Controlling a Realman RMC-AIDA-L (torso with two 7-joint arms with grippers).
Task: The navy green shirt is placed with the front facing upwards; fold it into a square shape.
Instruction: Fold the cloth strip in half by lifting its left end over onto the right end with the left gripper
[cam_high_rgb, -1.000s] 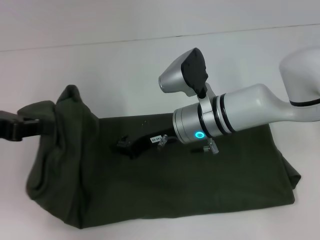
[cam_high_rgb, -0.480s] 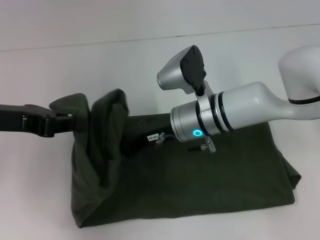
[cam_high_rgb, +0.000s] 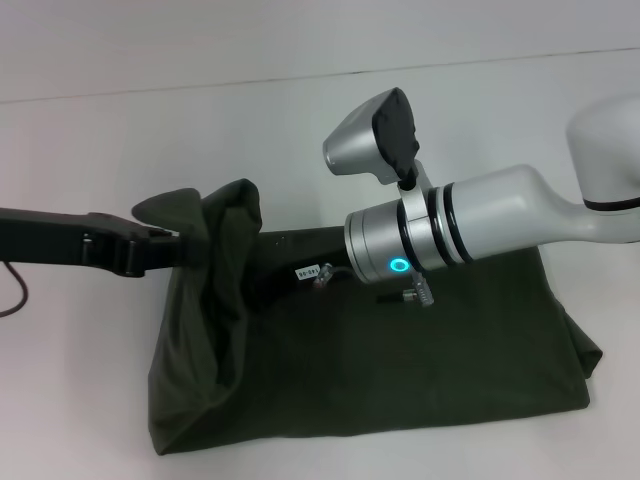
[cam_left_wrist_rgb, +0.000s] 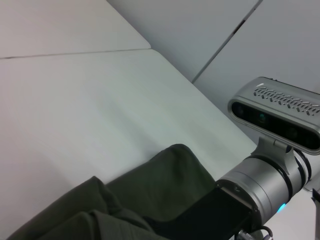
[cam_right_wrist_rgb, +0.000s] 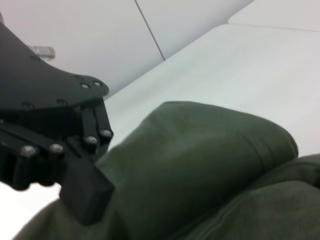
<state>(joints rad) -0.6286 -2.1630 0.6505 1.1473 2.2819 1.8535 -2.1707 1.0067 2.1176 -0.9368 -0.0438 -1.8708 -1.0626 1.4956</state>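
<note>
The navy green shirt (cam_high_rgb: 420, 350) lies as a long folded band across the table, plain green side up. Its left end (cam_high_rgb: 215, 250) is lifted and bunched into a tall fold. My left gripper (cam_high_rgb: 175, 248) reaches in from the left and is shut on that raised end. In the right wrist view its black fingers (cam_right_wrist_rgb: 85, 192) clamp into the cloth (cam_right_wrist_rgb: 200, 160). My right arm's wrist (cam_high_rgb: 400, 245) reaches across the shirt from the right. Its gripper sits low over the shirt's middle, hidden behind the raised fold.
The white table (cam_high_rgb: 200, 140) runs on behind and to the left of the shirt. A seam in the tabletop (cam_high_rgb: 300, 75) crosses at the back. The right arm's silver wrist camera (cam_high_rgb: 370, 135) stands above the shirt.
My left gripper has carried the shirt's left end to the right, so the raised fold now hides the right gripper. The right arm has hardly moved.
</note>
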